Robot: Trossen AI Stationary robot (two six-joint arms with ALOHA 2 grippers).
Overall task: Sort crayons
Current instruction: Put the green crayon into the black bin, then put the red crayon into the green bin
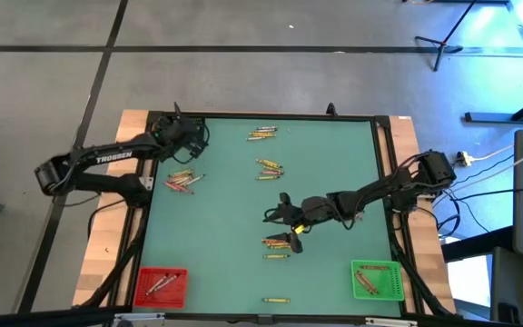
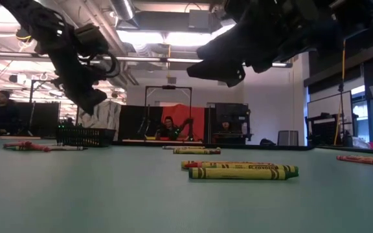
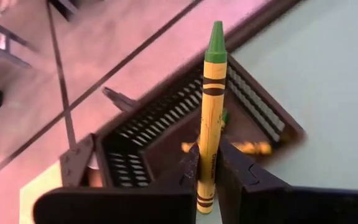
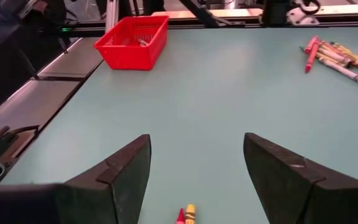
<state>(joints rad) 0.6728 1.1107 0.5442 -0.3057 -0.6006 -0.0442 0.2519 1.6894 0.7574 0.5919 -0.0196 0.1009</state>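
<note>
The left gripper (image 3: 207, 177) has its jaws pinching a yellow-green wax crayon with a green tip (image 3: 211, 112), which stands out straight ahead of them. Just beyond and below those jaws is a black slatted plastic bin (image 3: 166, 118) at the far left corner of the pale green surface (image 1: 334, 163), with something yellowish already lying inside it. In my judgement this crayon is about to be dropped there.

The right gripper (image 4: 194, 168) hovers over the middle of the surface with its jaws spread wide and nothing between them. Directly under the gap lie a small red crayon (image 4: 180, 217) and an orange-yellow one (image 4: 190, 214), side by side, part of a cluster of yellow and orange crayons (image 1: 278, 242) beneath that arm.

The sort looks well short of done. A red plastic mesh bin (image 1: 161, 286) at the near left corner holds a few sticks, and a green plastic mesh bin (image 1: 377, 279) at the near right corner holds several. Still loose are a pile of reddish crayons (image 1: 182, 180) near the left jaws, two yellowish groups farther out (image 1: 261, 133) (image 1: 269, 168), the cluster under the right jaws, and one lone yellow crayon (image 1: 276, 299) near the front edge
</note>
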